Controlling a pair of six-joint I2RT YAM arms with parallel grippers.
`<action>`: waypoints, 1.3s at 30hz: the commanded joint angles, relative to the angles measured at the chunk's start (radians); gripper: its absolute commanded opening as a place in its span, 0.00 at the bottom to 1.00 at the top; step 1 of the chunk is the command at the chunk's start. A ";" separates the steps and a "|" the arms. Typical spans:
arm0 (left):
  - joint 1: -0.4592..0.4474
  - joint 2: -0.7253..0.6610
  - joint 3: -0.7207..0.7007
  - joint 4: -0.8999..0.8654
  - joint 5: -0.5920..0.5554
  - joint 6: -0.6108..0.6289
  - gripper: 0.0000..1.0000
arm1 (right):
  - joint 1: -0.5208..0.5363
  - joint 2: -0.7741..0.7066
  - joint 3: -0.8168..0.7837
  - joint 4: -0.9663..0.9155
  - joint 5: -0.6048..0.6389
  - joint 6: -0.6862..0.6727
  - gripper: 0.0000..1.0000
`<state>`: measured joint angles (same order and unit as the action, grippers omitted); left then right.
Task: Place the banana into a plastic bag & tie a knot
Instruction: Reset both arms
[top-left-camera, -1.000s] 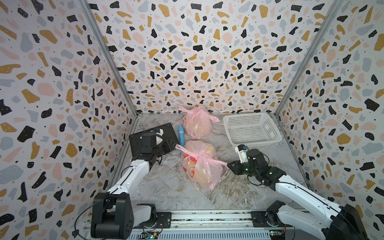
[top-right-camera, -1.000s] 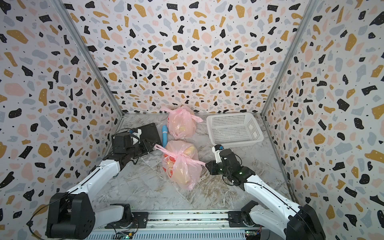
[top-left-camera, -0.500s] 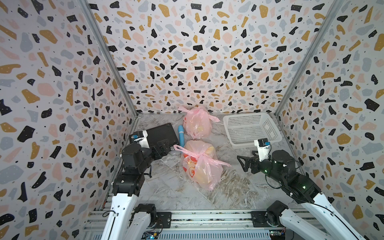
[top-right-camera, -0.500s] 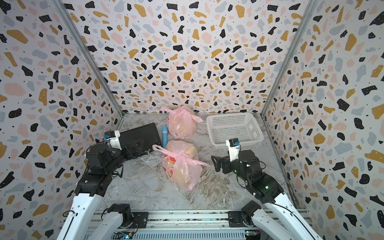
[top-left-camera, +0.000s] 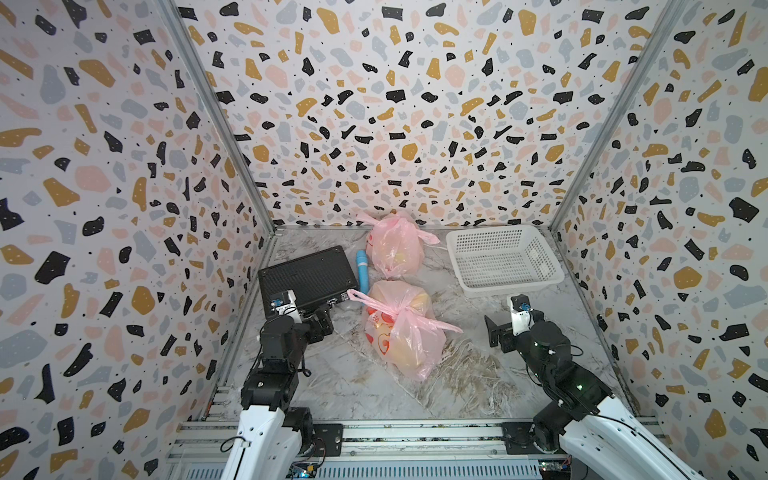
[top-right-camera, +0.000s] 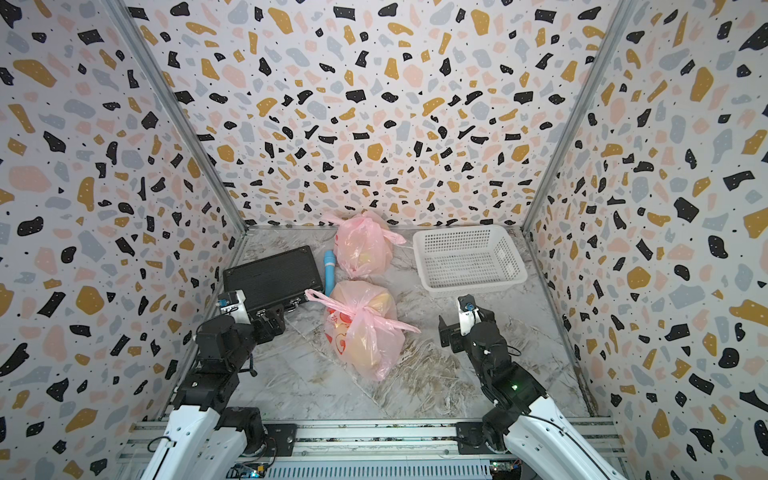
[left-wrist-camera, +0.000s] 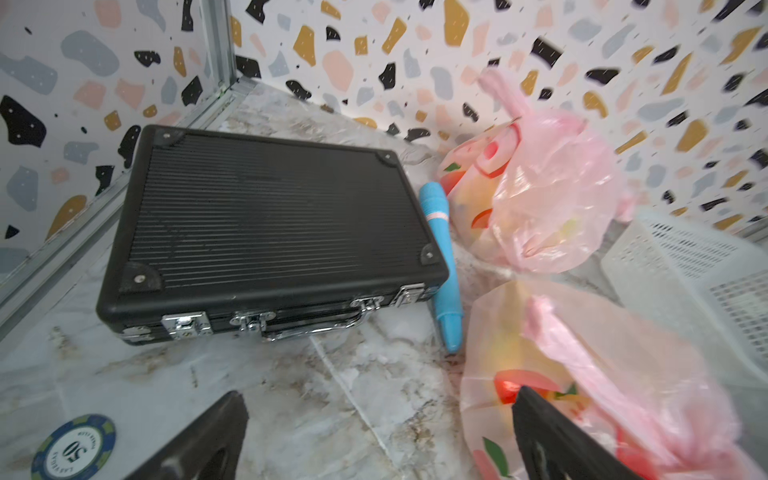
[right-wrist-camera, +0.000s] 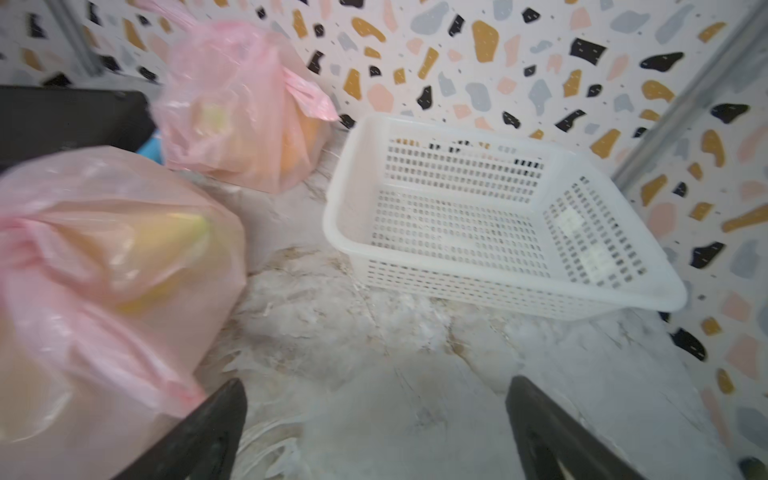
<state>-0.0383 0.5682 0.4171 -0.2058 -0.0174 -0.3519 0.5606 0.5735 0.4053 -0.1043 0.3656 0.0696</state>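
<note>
Both grippers are held over the marble tabletop (top-left-camera: 340, 386) at the near edge. The left gripper (left-wrist-camera: 378, 392) is seen spread wide, with nothing between its fingers. The right gripper (right-wrist-camera: 376, 381) is likewise wide and empty. A poker chip (left-wrist-camera: 72, 449), blue with green edge marks, is noted on the marble near the left gripper. "50" is read at its centre; the ring lettering is too blurred to read.

Between the grippers, apart from both, the near bag (top-left-camera: 399, 332) lies on its side at mid-table. The film is pink and translucent, with a red-orange fruit print and a green leaf; no lettering is legible. Its long axis runs roughly near to far. The knot (top-left-camera: 395, 311) is tied. One tail points toward the black case (top-left-camera: 307, 274), the other toward the right gripper. The banana (right-wrist-camera: 166, 249) is made out through the film as a pale yellow tapered form, its greenish tip turned toward the white basket (top-left-camera: 503, 259). Blur hides the rest.

Farther back, the case is shut, ribbed, its chrome latches and handle facing near. A blue cylinder (top-left-camera: 362, 272) lies just beside it, lengthwise near to far. The far bag (top-left-camera: 395, 249), also pink and knotted, sits by the back wall, with the perforated basket beside it.
</note>
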 joint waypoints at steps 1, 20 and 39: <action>0.005 0.035 -0.045 0.206 -0.082 0.139 0.99 | -0.074 0.053 -0.040 0.259 0.142 -0.019 1.00; 0.047 0.685 -0.147 1.003 -0.171 0.249 0.99 | -0.442 0.710 -0.163 0.989 0.034 -0.040 1.00; 0.053 0.857 -0.091 1.040 0.024 0.327 0.99 | -0.561 0.946 -0.047 0.979 -0.240 -0.028 1.00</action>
<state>0.0067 1.4235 0.2962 0.8474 -0.0437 -0.0547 0.0036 1.5303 0.3489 0.9222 0.1680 0.0227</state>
